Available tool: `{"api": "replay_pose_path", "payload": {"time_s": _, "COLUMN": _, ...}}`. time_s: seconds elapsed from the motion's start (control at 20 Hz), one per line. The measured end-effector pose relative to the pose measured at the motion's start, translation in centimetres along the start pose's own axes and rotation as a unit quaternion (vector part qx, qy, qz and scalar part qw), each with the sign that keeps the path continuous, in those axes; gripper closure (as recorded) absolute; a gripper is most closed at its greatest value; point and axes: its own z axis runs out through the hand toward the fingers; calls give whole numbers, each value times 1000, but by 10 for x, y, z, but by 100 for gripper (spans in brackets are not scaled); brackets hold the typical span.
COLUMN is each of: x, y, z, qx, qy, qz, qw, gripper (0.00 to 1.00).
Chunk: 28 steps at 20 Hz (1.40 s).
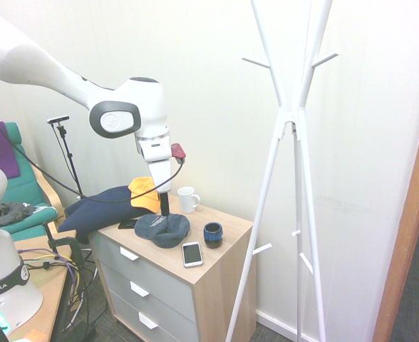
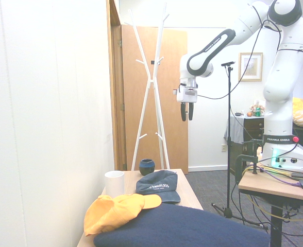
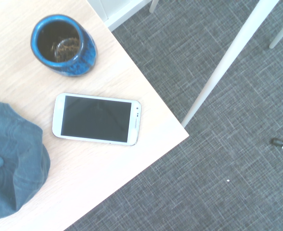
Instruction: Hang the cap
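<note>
Hand (image 2: 186, 111) spread, empty, pointing down, raised well above table (image 1: 227, 229). Below: cap (image 1: 162, 229) lying flat mid-table, just beside white phone (image 1: 192, 254) at front edge and blue cup (image 1: 212, 234). Coat stand (image 1: 295, 121) beside table.

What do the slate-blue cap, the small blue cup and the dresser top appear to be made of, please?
The cap looks like soft woven fabric: matte, stitched panels, a cloth button. The small blue cup seems to be glazed ceramic, given its glossy, mottled blue surface, though glass cannot be ruled out. The dresser top shows pale wood grain with a smooth matte finish, possibly laminate or veneer.
</note>
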Motion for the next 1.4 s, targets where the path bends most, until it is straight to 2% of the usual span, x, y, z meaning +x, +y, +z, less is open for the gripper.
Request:
{"api": "replay_pose_path", "payload": {"time_s": 0.25, "x": -9, "y": -10, "z": 3, "qx": -11, "qy": 14, "qz": -10, "qw": 1000, "gripper": 0}}
{"api": "replay_pose_path", "payload": {"time_s": 0.45, "x": -47, "y": -51, "z": 17, "qx": -25, "qy": 27, "qz": -41, "qw": 998, "gripper": 0}}
{"api": "replay_pose_path", "payload": {"time_s": 0.8, "x": -104, "y": -124, "z": 78, "qx": -68, "qy": 20, "qz": -97, "qw": 993, "gripper": 0}}
{"api": "replay_pose_path", "payload": {"time_s": 1.0, "x": -123, "y": -159, "z": 107, "qx": -77, "qy": 18, "qz": -119, "qw": 990, "gripper": 0}}
{"api": "replay_pose_path", "payload": {"time_s": 1.2, "x": -142, "y": -194, "z": 149, "qx": -91, "qy": 7, "qz": -127, "qw": 988, "gripper": 0}}
{"api": "replay_pose_path", "payload": {"time_s": 1.4, "x": -134, "y": -221, "z": 188, "qx": -100, "qy": -1, "qz": -114, "qw": 988, "gripper": 0}}
